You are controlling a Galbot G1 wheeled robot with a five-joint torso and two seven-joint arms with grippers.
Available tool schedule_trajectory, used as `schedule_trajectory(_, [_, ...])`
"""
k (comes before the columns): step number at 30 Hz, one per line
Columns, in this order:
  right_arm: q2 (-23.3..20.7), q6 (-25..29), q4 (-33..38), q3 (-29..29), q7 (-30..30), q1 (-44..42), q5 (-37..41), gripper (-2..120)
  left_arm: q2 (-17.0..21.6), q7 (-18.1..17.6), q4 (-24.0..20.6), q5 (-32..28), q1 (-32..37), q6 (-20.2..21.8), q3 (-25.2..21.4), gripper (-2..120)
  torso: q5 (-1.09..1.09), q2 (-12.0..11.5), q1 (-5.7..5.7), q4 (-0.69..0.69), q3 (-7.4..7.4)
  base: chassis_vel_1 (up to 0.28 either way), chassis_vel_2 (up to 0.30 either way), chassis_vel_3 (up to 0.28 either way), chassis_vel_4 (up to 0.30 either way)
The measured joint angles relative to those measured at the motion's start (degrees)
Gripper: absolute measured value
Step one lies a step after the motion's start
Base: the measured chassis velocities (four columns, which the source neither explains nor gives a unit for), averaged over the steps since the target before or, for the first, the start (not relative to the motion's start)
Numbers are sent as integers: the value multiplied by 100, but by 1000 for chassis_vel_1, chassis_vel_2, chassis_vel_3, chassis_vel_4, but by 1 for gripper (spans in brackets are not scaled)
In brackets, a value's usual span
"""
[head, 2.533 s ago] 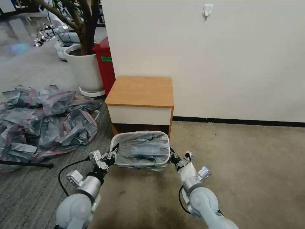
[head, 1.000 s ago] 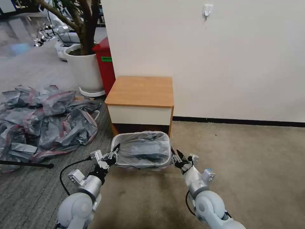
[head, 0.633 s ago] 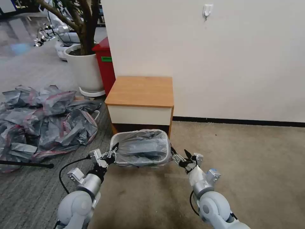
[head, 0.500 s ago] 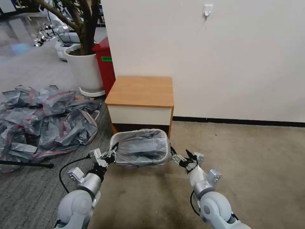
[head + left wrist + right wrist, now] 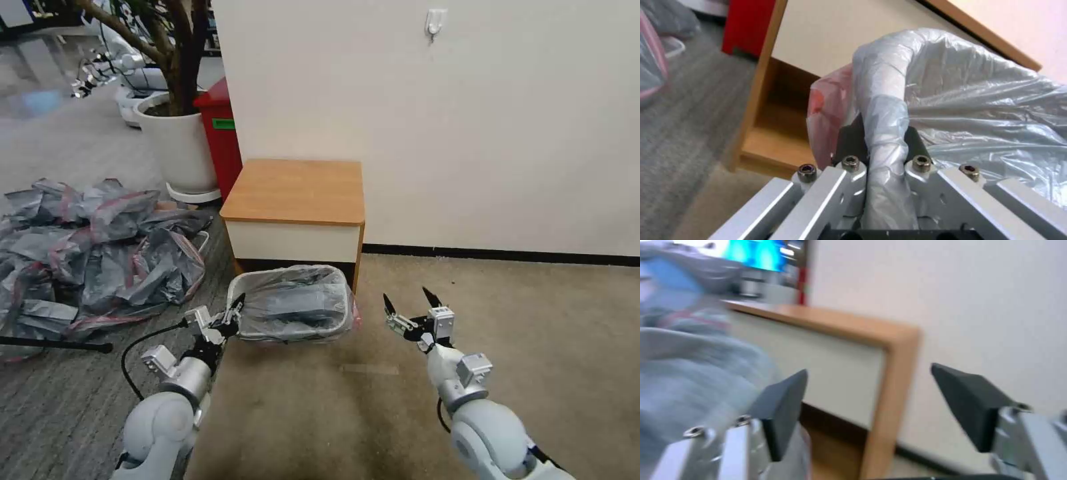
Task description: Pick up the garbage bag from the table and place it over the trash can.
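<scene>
1. Heap of grey-and-pink bags (image 5: 93,253): we list it on the floor at far left, well apart from the bin.
2. White plant pot (image 5: 175,143) and red bin (image 5: 223,133): standing behind the heap, beside the wall.
3. Left gripper (image 5: 233,313): we find it clamped on the left rim of the trash can, with the plastic caught between its fingers (image 5: 849,140).
4. Trash can (image 5: 233,293): on the floor just in front of the table, below the tabletop (image 5: 297,190).
5. Garbage bag (image 5: 293,303): we see it stretched over the trash can's mouth and wrapped round the rim, with its pink edge hanging outside at the right corner.
6. Right gripper (image 5: 410,307): to the right of the trash can and apart from it, fingers spread wide, holding nothing.
</scene>
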Motion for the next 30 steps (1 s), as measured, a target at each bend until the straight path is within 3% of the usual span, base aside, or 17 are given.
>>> schedule_trajectory(4, [-381, 218, 347, -177, -752, 62, -782, 53, -19, 1, -125, 676, 157, -126, 36, 5, 0, 0, 0, 0, 0, 0, 0, 0, 0])
schedule_trajectory(6, [-405, 206, 371, -198, -822, 79, -803, 50, -23, 1, -137, 780, 178, -148, 44, 5, 1, 0, 0, 0, 0, 0, 0, 0, 0])
schedule_trajectory(8, [-588, -64, 533, -346, -1446, 233, -896, 39, -49, 5, -212, 1290, 267, -263, 97, 5, 1, 0, 0, 1, 0, 0, 0, 0, 0])
schedule_trajectory(12, [-805, -484, 662, -511, -2031, 491, -1015, 28, -125, 23, -315, 1855, 375, -390, 186, 5, 1, 0, 0, 1, 0, 0, 0, 0, 0])
schedule_trajectory(18, [-1108, -1280, 825, -794, -3130, 1089, -1210, 2, -323, 256, -452, 2873, 523, -697, 292, 5, -1, 0, 0, 0, 0, 0, 0, 0, 0])
schedule_trajectory(30, [-1007, -2639, 586, -1629, -3521, 2243, -1557, 0, -613, 411, -742, 3750, 823, -979, 417, 5, 1, 0, 0, 0, 0, 0, 0, 0, 0])
